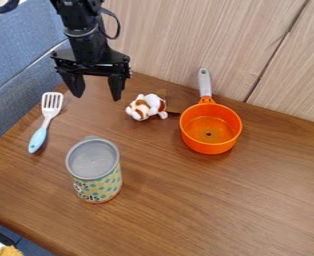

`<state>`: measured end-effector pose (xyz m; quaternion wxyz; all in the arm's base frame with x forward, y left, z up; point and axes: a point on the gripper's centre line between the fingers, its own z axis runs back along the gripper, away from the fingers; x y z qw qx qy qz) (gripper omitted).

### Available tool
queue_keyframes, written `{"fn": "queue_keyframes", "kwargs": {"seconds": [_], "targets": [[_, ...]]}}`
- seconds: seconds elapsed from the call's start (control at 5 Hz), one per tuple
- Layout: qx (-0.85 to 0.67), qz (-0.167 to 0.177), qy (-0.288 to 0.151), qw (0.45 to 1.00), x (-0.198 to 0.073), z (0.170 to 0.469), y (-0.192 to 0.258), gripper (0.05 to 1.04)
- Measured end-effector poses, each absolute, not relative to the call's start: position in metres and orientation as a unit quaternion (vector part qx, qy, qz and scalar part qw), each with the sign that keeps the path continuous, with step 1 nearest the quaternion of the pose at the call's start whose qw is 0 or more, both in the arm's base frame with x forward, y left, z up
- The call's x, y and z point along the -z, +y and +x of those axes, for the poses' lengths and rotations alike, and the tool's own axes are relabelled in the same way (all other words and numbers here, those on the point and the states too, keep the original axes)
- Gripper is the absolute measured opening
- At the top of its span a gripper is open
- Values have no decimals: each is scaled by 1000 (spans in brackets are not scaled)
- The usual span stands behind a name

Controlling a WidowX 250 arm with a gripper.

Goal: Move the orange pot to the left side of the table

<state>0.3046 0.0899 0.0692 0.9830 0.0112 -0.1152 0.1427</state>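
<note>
Camera view: crowded route awaiting the orange pot

You are facing the orange pot (210,145) at 3 o'clock on the tabletop (253,200), its grey handle (204,82) pointing toward 12 o'clock. Your pincer (97,96) is hanging released and empty at 10 o'clock, so you are probably still needing the approach and the grasp.

Watch the plush toy (146,106): it is lying between pincer and pot, and a low crossing is risking a snag or a shove. The handle is standing close to the wood panels (166,35), so if you are reaching in deep, you are inviting a knock there. Gripping only the handle tip, you are letting the heavier bowl swing or twist loose. Carrying toward 9 o'clock, you are facing the tall can (96,172) at 8 o'clock, which a drooping pot could be toppling, and the spatula (43,125), which a careless set-down could be pinning.
</note>
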Motion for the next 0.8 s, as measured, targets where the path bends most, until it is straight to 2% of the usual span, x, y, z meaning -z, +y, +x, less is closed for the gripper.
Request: {"fn": "queue_keyframes", "kwargs": {"seconds": [0.2,0.4,0.8], "targets": [[-144,6,-101,984,-60,302,88,1001],[-112,-16,-112,987,-59,311,67,1001],[-69,-55,-132,987,-49,345,9,1001]]}}
